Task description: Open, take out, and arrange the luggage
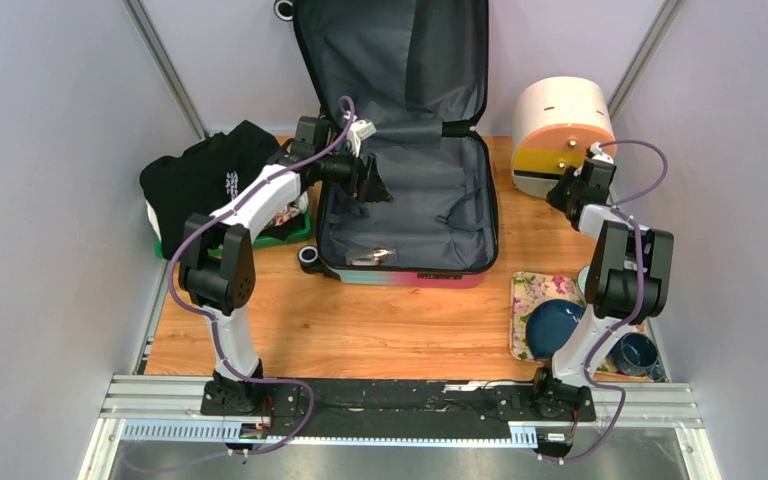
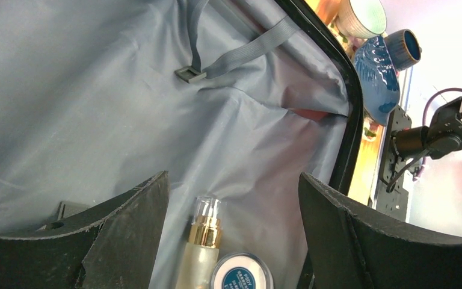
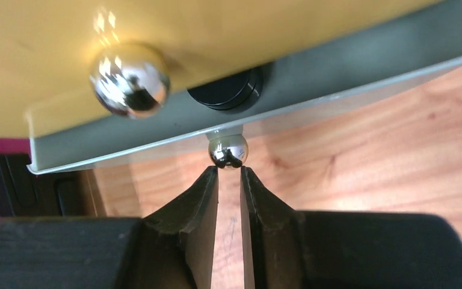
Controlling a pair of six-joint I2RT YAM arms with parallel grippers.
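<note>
Left wrist alone resolves a bottle [image 2: 201, 241] and jar [image 2: 242, 274] beneath my released left jaws inside the open luggage [image 1: 410, 200] at the bench's [image 1: 360, 330] twelve o'clock, while my right jaws widen at a chrome knob [image 3: 227, 150], grip impossible to tell.

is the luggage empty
No, a pump bottle and a small round jar lie inside the luggage.

The top camera looks down from above and behind the arms over the whole table [image 1: 360, 330] and open luggage [image 1: 410, 200], the left wrist camera peers close into that same luggage's lining [image 2: 96, 90], and the right wrist camera sits tight against a chrome knob [image 3: 228, 150] on the round container [image 1: 560, 125].
</note>
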